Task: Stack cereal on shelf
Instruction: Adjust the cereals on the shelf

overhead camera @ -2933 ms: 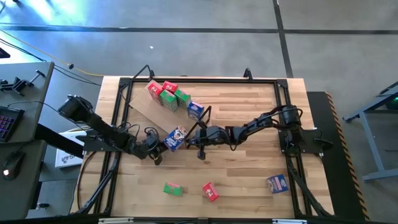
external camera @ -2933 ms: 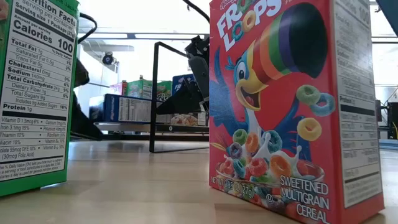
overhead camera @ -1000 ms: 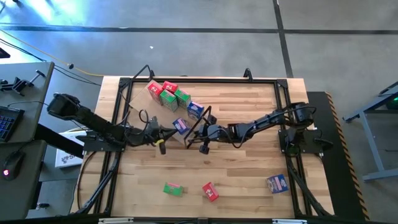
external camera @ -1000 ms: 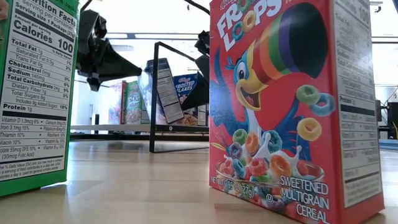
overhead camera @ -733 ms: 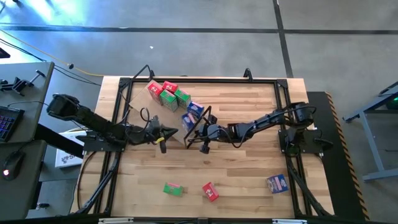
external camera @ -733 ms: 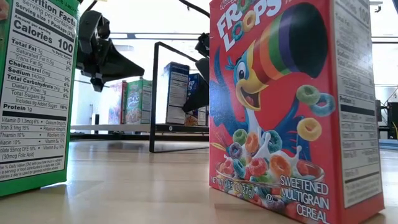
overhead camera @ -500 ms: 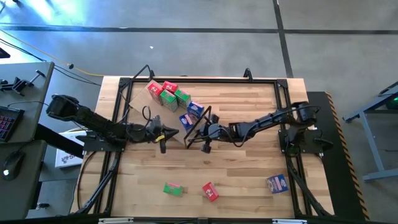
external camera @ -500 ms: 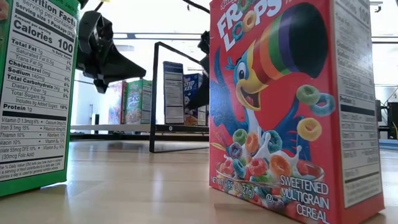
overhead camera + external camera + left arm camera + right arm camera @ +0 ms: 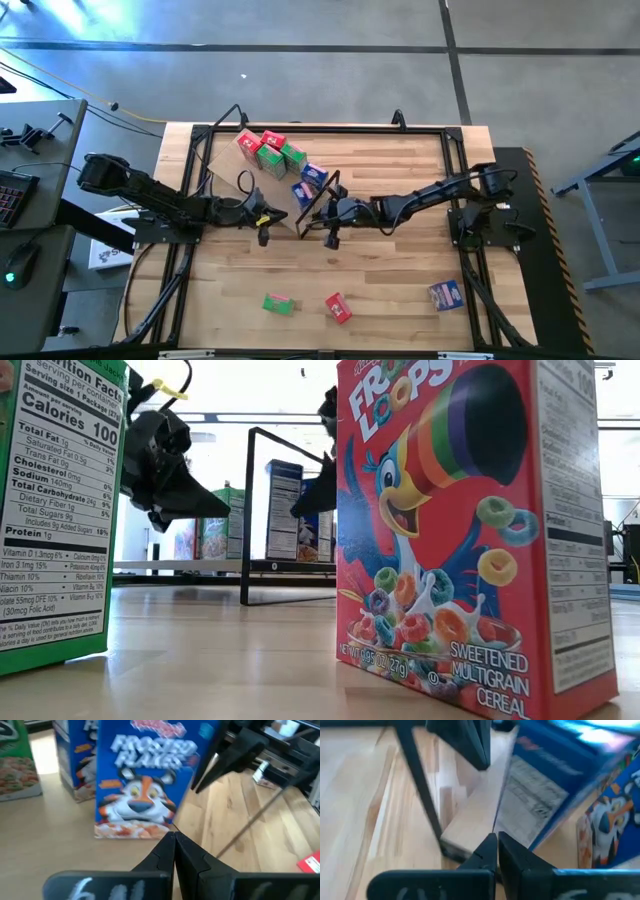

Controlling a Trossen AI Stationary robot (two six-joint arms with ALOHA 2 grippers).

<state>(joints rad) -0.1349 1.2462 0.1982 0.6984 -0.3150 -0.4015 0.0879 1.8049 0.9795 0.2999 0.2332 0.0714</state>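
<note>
Frosted Flakes box [image 9: 142,780] stands upright on the shelf [image 9: 232,172] near its framed edge, both pincers [image 9: 268,217] [image 9: 322,213] pinched closed, holding nothing.

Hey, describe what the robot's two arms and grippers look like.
Both arms are slim, black and jointed, with dark cables looping alongside. The left gripper has a small yellow tag near its wrist; the right gripper is plain black. Each ends in two tapered black fingers.

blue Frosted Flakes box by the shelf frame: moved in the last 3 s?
Yes. The blue Frosted Flakes box went from lying near the shelf edge to standing on the panel, beside the dark frame, now upright and free of both grippers.
</note>
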